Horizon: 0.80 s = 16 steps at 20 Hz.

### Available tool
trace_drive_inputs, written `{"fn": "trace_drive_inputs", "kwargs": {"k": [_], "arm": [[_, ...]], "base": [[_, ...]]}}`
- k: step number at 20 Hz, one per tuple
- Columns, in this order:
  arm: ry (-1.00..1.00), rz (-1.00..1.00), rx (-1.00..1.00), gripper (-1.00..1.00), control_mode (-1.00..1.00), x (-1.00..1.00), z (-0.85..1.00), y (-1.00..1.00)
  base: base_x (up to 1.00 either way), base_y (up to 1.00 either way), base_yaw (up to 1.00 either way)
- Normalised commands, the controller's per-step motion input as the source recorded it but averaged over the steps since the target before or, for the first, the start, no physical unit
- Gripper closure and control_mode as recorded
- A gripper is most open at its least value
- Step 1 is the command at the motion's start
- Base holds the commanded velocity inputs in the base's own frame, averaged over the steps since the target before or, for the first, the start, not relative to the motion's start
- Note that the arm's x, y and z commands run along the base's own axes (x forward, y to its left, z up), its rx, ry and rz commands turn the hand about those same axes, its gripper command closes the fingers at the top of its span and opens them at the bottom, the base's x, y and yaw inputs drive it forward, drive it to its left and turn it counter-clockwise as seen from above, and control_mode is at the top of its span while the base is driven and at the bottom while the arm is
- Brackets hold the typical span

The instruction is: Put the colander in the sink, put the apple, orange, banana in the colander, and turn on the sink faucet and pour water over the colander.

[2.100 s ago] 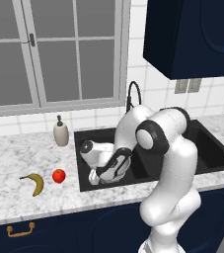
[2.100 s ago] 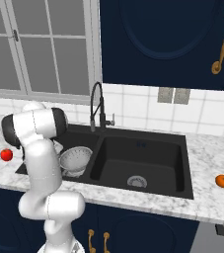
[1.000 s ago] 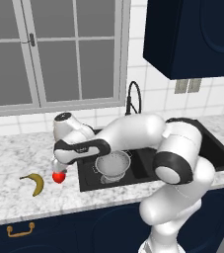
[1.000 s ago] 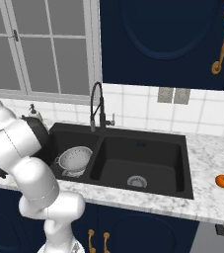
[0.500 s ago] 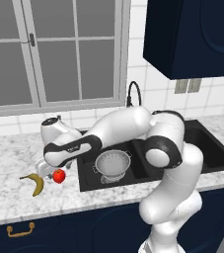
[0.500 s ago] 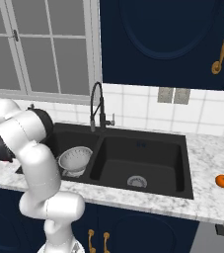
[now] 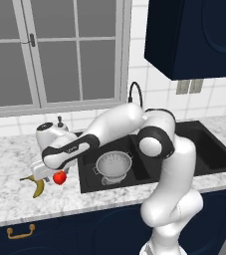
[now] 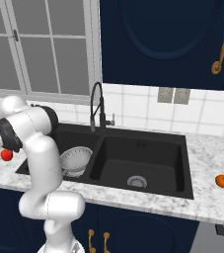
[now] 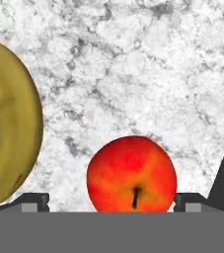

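The red apple (image 7: 59,178) lies on the marble counter left of the black sink (image 7: 87,184), with the yellow banana (image 7: 35,186) just to its left. My gripper (image 7: 54,174) hangs low over the apple and is open. In the hand view the apple (image 9: 131,175) sits between the two fingertips (image 9: 32,201), untouched, and the banana (image 9: 12,143) curves at the left. The silver colander (image 7: 114,164) stands upright in the left basin. The orange (image 8: 223,181) rests on the counter right of the sink. No water runs from the black faucet (image 8: 98,109).
My arm stretches from the base across the left basin to the counter. A window runs behind the counter and dark blue cabinets hang above the right basin (image 8: 148,153). The counter's front edge (image 7: 45,211) lies close to the fruit.
My arm has swung left out of the sink basin, away from the colander, and come down over the apple. The jaws have stayed open. Colander and fruit have not moved.
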Motion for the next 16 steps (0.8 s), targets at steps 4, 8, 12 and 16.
{"fn": "trace_drive_inputs", "kwargs": {"k": [4, 8, 12, 16], "arm": [[0.0, -0.13, -0.04, -1.0, -1.0, 0.21, -0.23, 0.0], [0.0, -0.12, -0.02, -1.0, -1.0, 0.0, -0.06, 0.0], [0.0, -0.13, 0.0, -1.0, -1.0, -0.05, 0.0, -0.05], [-0.01, -0.14, -0.02, -1.0, -1.0, -0.15, 0.0, -0.21]], "base": [[0.0, 0.0, 0.0], [0.0, 0.0, 0.0], [0.0, 0.0, 0.0], [0.0, 0.0, 0.0]]}}
